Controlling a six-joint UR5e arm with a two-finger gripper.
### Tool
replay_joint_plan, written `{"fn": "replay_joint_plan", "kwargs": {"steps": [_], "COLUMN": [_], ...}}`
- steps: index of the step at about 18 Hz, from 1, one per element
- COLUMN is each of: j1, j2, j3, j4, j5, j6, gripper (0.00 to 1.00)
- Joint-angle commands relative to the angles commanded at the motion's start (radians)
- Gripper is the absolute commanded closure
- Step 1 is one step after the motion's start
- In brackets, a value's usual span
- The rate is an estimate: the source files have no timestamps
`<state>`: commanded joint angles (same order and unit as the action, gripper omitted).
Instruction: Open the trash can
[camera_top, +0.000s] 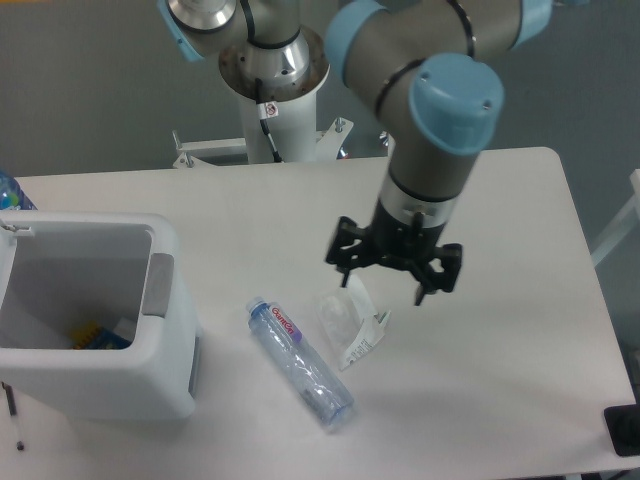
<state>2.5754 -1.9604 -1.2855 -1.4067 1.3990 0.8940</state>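
Observation:
The white trash can (165, 375) stands at the table's left front. Its top is open and I look down into it, where a bit of coloured litter lies at the bottom. A grey push bar (159, 283) runs along its right rim. My gripper (384, 284) hangs over the middle of the table, well to the right of the can and apart from it. Its fingers are spread open with nothing between them.
A clear plastic bottle (300, 364) lies flat just right of the can. A crumpled clear wrapper (350, 320) lies under the gripper. A blue bottle top (10, 192) shows at the far left edge. A dark object (623, 430) sits at the table's right front corner.

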Motion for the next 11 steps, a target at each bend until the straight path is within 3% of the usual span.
{"fn": "replay_joint_plan", "kwargs": {"steps": [5, 11], "j1": [0.078, 0.155], "j2": [-0.025, -0.028], "j3": [-0.031, -0.057], "j4": [0.064, 0.061], "j5": [0.009, 0.029], "j6": [0.172, 0.425], "gripper": [0.00, 0.00]}}
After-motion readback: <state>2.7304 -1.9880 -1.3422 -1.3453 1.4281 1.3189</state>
